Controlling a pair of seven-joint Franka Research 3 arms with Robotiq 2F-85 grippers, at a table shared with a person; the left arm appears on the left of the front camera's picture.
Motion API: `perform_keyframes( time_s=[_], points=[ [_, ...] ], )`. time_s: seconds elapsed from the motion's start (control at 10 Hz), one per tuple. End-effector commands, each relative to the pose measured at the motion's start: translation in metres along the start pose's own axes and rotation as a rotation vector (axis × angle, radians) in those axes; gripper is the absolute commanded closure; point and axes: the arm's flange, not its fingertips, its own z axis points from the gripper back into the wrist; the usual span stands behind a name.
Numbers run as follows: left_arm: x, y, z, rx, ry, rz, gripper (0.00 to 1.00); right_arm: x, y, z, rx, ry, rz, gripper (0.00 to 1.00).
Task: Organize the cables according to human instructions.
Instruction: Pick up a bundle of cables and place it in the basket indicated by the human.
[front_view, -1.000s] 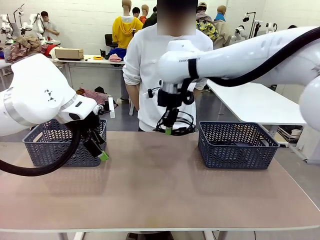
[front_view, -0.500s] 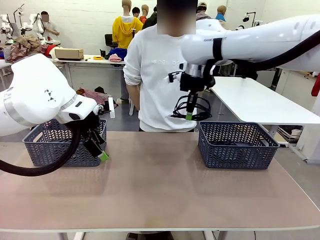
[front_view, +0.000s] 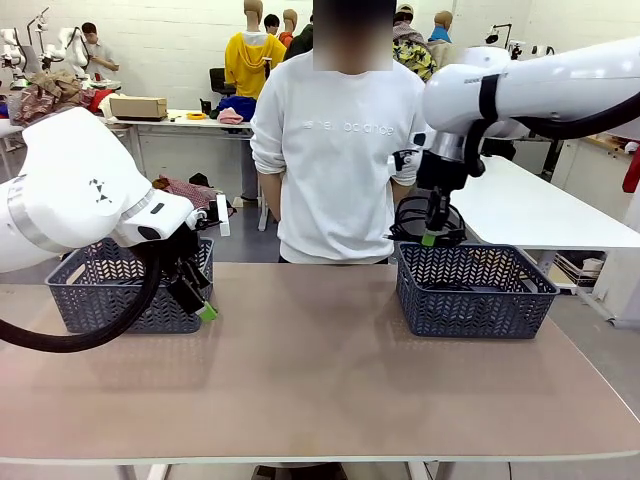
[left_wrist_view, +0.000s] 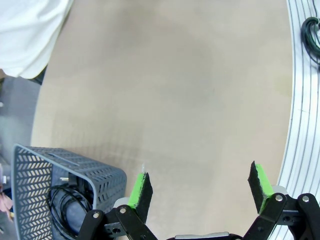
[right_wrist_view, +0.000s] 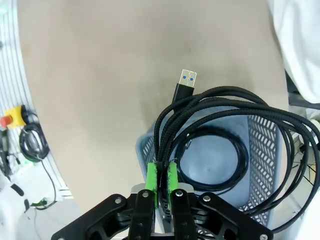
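Right of centre in the front view, right gripper (front_view: 430, 238) is clamped on a coiled black cable (front_view: 415, 218), hanging it over the near-left corner of the right basket (front_view: 475, 293); another coiled cable (right_wrist_view: 220, 165) lies inside that basket. Left gripper (front_view: 203, 303), lower left, has fingers spread apart and empty, just beside the left basket (front_view: 90, 300), which holds a cable (left_wrist_view: 65, 210).

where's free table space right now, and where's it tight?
Free: the table between the left basket and right basket, and its whole near strip. Tight: the right basket, where the right gripper hangs a cable; the left gripper beside the left basket.
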Motion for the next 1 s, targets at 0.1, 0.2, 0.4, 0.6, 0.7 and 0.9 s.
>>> perform_keyframes(
  time_s=[0.1,0.2,0.4,0.6,0.7,0.9],
  points=[
    [0.0,0.0,0.001,-0.004,-0.001,0.002,0.0,-0.038,0.012,-0.012,-0.028,-0.056,0.034,1.0],
    [0.0,0.0,0.001,-0.004,-0.001,0.002,0.0,-0.049,0.01,-0.017,-0.038,-0.058,0.04,1.0],
    [0.0,0.0,0.001,-0.004,-0.001,0.002,0.0,-0.068,0.001,-0.026,-0.045,-0.064,0.033,1.0],
    [0.0,0.0,0.001,-0.004,-0.001,0.002,0.0,-0.087,-0.004,-0.032,-0.037,-0.075,0.021,1.0],
    [0.0,0.0,0.001,-0.004,-0.001,0.002,0.0,-0.097,-0.005,-0.037,-0.038,-0.077,0.037,1.0],
    [0.0,0.0,0.001,-0.004,-0.001,0.002,0.0,-0.109,-0.013,-0.047,-0.041,-0.071,0.059,1.0]
  ],
)
